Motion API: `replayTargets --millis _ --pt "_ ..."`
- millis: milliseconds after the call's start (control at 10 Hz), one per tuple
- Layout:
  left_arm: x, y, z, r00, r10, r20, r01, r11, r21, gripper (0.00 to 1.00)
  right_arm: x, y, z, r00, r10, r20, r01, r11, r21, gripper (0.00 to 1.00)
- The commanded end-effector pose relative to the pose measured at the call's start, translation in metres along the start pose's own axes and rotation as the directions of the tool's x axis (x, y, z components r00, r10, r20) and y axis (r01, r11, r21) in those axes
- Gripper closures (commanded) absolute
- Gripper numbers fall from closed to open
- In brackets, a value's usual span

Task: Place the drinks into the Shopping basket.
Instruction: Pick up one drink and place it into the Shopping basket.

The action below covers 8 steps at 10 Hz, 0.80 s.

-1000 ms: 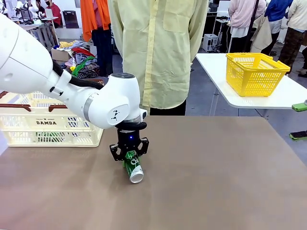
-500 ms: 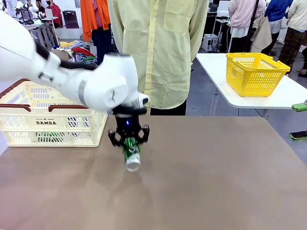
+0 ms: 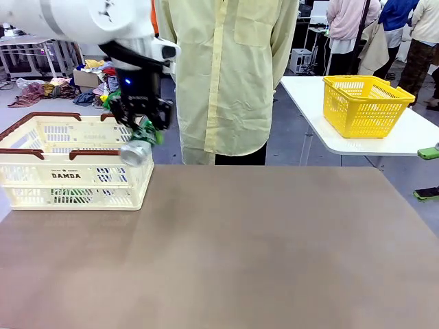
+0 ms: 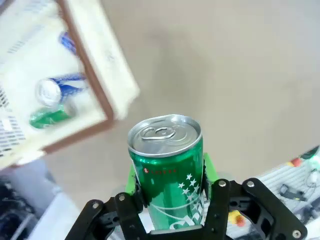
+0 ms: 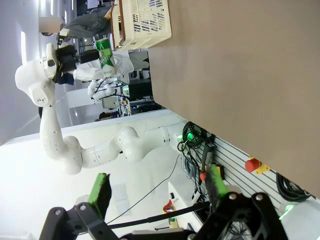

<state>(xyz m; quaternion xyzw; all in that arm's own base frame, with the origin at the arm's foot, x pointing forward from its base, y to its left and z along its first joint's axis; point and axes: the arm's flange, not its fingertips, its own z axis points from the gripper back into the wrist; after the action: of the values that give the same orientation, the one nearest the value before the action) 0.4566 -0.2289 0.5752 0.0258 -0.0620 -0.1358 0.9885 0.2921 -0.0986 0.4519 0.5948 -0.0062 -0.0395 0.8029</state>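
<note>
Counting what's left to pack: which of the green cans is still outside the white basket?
The green can clamped in the left gripper, in the air; the other green can lies inside the Shopping basket beside a blue-and-white one.

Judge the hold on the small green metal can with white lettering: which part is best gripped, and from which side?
The round side wall at mid-height, as the left gripper holds it. The green metal can is a plain cylinder, so its pads sit on opposite sides of the body. Coming in across its axis leaves the silver lid end free, pointing toward the cream slotted shopping basket.
</note>
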Motion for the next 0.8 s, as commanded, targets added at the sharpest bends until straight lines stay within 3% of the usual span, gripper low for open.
replayTargets --millis 0,100,200,300,500,600,700 --pt "0.001 0.03 -0.006 0.997 -0.039 0.061 0.036 0.998 0.055 1.0 0.001 0.006 0.003 1.0 -0.015 0.002 0.015 1.0 0.017 0.0" --pt "-0.013 0.038 -0.005 0.993 0.096 0.07 -0.098 0.995 0.019 1.0 0.001 0.006 0.003 1.0 -0.015 0.002 0.015 1.0 0.017 0.0" --pt "-0.035 0.024 -0.004 0.962 0.269 -0.04 -0.271 0.962 -0.043 1.0 0.001 0.006 0.003 1.0 -0.015 0.002 0.015 1.0 0.017 0.0" --pt "0.006 0.04 -0.003 0.999 0.005 0.034 -0.006 0.999 0.046 1.0 0.001 0.006 0.003 1.0 -0.015 0.002 0.015 1.0 0.017 0.0" --pt "0.006 0.04 -0.003 0.999 0.005 0.034 -0.006 0.999 0.046 1.0 0.001 0.006 0.003 1.0 -0.015 0.002 0.015 1.0 0.017 0.0" --pt "-0.004 0.038 -0.008 0.997 0.075 0.006 -0.075 0.997 0.027 1.0 0.001 0.006 0.003 1.0 -0.015 0.002 0.015 1.0 0.017 0.0" --pt "0.025 0.064 -0.005 0.983 0.182 0.02 -0.183 0.98 0.081 1.0 0.001 0.006 0.003 1.0 -0.015 0.002 0.015 1.0 0.017 0.0"
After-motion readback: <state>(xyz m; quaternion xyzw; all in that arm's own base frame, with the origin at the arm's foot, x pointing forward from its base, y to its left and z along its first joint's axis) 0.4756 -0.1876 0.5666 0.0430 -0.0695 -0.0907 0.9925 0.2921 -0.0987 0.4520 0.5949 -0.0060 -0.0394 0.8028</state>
